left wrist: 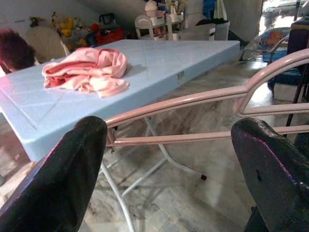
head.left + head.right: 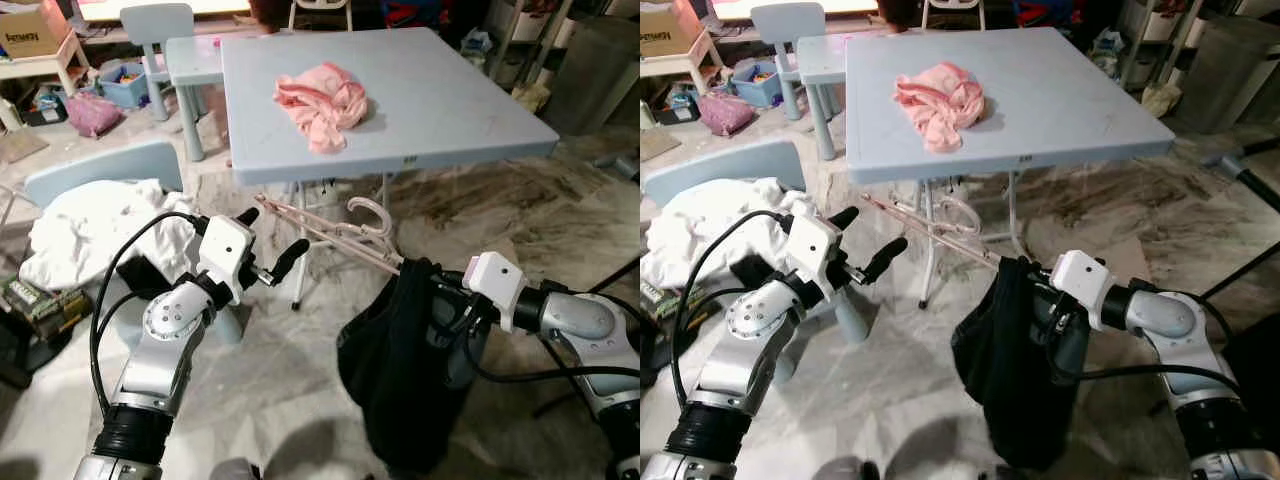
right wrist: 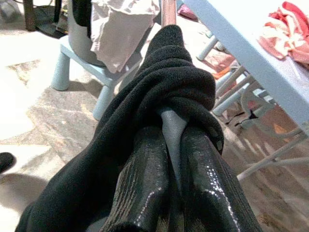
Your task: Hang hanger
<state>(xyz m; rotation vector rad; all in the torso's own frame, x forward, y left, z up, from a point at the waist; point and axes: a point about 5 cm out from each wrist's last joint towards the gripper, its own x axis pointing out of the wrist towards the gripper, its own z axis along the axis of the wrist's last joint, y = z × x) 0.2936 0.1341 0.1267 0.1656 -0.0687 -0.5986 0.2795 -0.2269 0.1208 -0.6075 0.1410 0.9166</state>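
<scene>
Before the blue table (image 2: 470, 120), right gripper (image 2: 432, 292) clamping black garment (image 2: 400, 370) on pink hanger (image 2: 330, 235), left gripper (image 2: 268, 245) spread wide

You have one pink hanger (image 2: 330, 238) in front of you, one black garment (image 2: 400, 370) draped on it, one pink cloth (image 2: 322, 102) bunched on the one large light-blue table (image 2: 450, 120), and one white cloth (image 2: 95, 235) heaped over a pale-blue chair (image 2: 105, 168). You can count two small chairs in all, that one and another (image 2: 155, 30) further back beside a smaller table (image 2: 195, 55). You also have two grippers, left (image 2: 272, 243) and right (image 3: 169, 145), each with two black fingers (image 1: 63, 179).
</scene>
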